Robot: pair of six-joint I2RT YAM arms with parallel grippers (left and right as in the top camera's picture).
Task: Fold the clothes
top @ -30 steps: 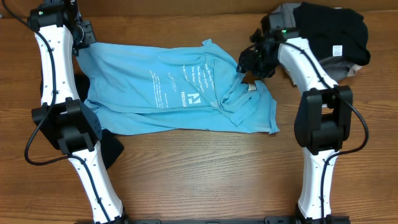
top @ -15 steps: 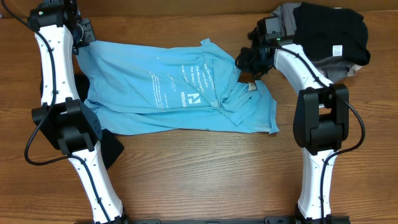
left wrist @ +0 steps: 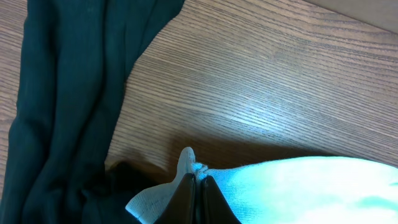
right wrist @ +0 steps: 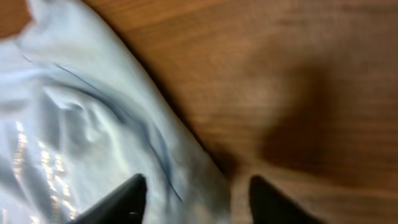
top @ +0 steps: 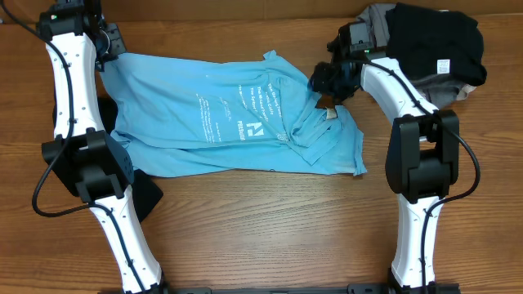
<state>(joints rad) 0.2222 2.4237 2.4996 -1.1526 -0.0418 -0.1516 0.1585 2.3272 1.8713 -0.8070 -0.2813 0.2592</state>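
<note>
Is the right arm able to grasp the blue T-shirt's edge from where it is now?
Probably yes: the right gripper hangs over the edge of the blue T-shirt, jaws open astride it, and nothing lies between.

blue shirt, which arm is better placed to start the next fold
Left, probably: the left gripper is shut on a corner of the blue shirt, while the right gripper hangs open at its edge, gripping nothing.

Left arm stretched far forward, left hand [left wrist: 196,186] fingers pressed together, pinching edge of blue shirt [left wrist: 298,186]. Right arm reaching forward, wrist turned inward; right hand [right wrist: 199,198] fingers spread apart, gripping nothing.
</note>
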